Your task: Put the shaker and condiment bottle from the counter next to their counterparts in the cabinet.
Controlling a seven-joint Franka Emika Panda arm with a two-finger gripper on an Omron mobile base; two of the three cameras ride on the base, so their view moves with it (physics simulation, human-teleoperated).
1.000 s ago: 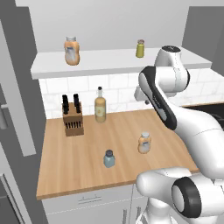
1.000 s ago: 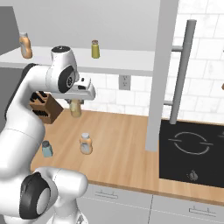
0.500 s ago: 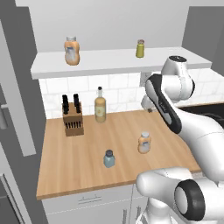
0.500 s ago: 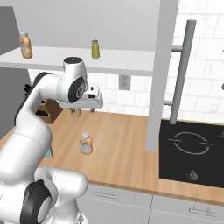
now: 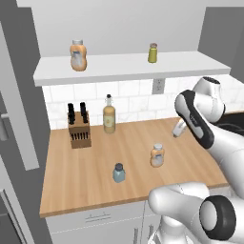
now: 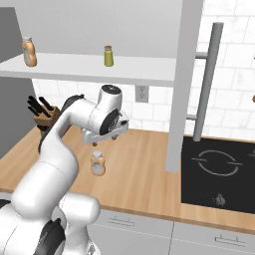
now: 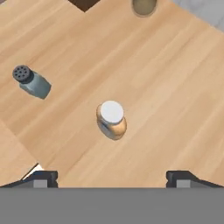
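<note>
Everything keys off the knife block (image 5: 79, 129) at the counter's (image 5: 95, 186) back left. Right of it and nearer the front edge stands the shaker (image 5: 118, 172); further right again, the condiment bottle (image 5: 157, 155), both upright and untouched. The gripper (image 7: 112, 176) hangs higher up, to the right of that bottle and behind it, fingers spread wide and empty, not lined up to descend on its cap. Overhead, the cabinet (image 5: 128, 71) holds the counterparts (image 5: 78, 55).

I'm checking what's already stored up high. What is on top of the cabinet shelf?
On the shelf stand an orange bottle near its left end and an olive-green shaker further right, well apart. The shelf's right end is hidden behind a grey panel in the right base view.
</note>
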